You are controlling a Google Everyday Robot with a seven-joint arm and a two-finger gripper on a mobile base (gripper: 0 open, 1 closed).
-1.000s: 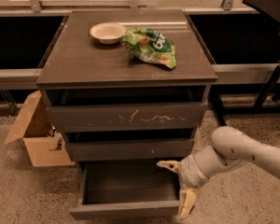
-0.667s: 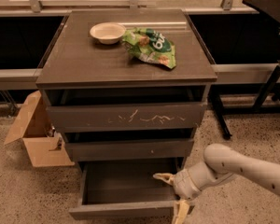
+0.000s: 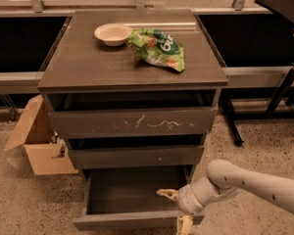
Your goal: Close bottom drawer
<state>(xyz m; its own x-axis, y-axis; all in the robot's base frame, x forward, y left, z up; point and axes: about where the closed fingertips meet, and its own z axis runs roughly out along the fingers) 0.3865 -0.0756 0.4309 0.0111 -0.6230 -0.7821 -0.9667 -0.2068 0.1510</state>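
- The gripper point(image 3: 175, 209) is low down at the right end of the bottom drawer point(image 3: 132, 195). The drawer is pulled far out, and its grey box reaches away to the gripper's left.
- The gripper is spread wide and holds nothing. One finger point(image 3: 165, 193) pokes over the inside of the drawer. The other finger hangs down on the near side. The low front panel point(image 3: 117, 222) runs between them.
- I think the job has only just begun, because the whole drawer box shows.
- What could go wrong:
- The finger over the box could get pinched. If the drawer slides in with it there, it may get caught under the middle drawer front point(image 3: 132, 156) just above the gripper.
- The push would come at one end only. That could turn the drawer a bit sideways and make it stick.
- The lower finger could slip under the panel and miss it.
- A hard bump could shake the cabinet. The bowl point(image 3: 112, 33) and the green snack bag point(image 3: 159, 47) sit on top, far above the gripper, so they may jiggle.
- Hard to see:
- The lower finger is cut off at the bottom edge of the view.
- I cannot tell if either finger touches the panel.
- The arm point(image 3: 255, 185) runs off to the gripper's right, so the robot's body is out of sight.
- The slides of the drawer are hidden in the dark.
- The cardboard box point(image 3: 39, 146) far to the left shows only partly what is in it.
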